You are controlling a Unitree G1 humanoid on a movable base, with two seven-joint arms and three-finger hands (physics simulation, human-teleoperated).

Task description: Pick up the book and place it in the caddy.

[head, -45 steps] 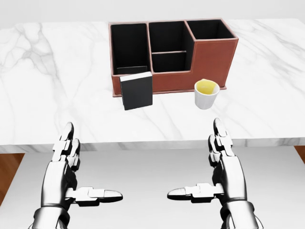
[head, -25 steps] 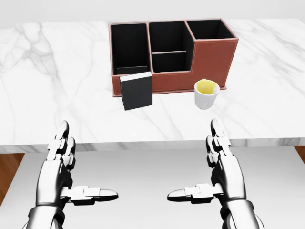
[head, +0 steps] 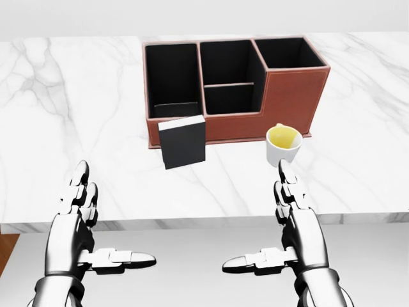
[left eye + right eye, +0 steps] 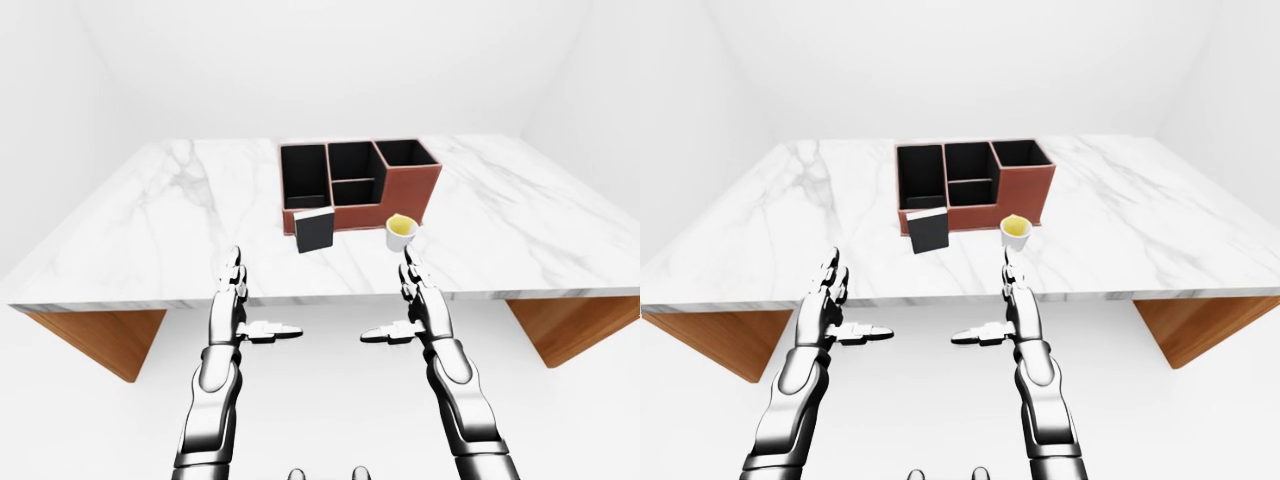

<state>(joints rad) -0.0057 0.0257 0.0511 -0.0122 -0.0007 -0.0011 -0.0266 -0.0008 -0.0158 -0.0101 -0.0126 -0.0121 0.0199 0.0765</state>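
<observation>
A black book (image 3: 183, 142) stands upright on the marble table (image 3: 77, 115), leaning against the near wall of the caddy. The brown caddy (image 3: 287, 96) has several black compartments and sits at the middle top of the head view. My left hand (image 3: 96, 240) is open at the lower left, below the table's near edge, thumb pointing inward. My right hand (image 3: 278, 236) is open at the lower right, likewise below the edge. Neither hand touches the book.
A white cup (image 3: 282, 144) with yellow contents stands just right of the book, close to the caddy's near wall. The table's near edge (image 3: 204, 220) runs between my hands and the objects. Wooden table legs (image 4: 95, 335) show beneath in the left-eye view.
The whole picture has shifted: table, caddy, book and cup sit lower and slightly larger in the head view, so the camera moved closer. Both hands stay open in much the same pose.
</observation>
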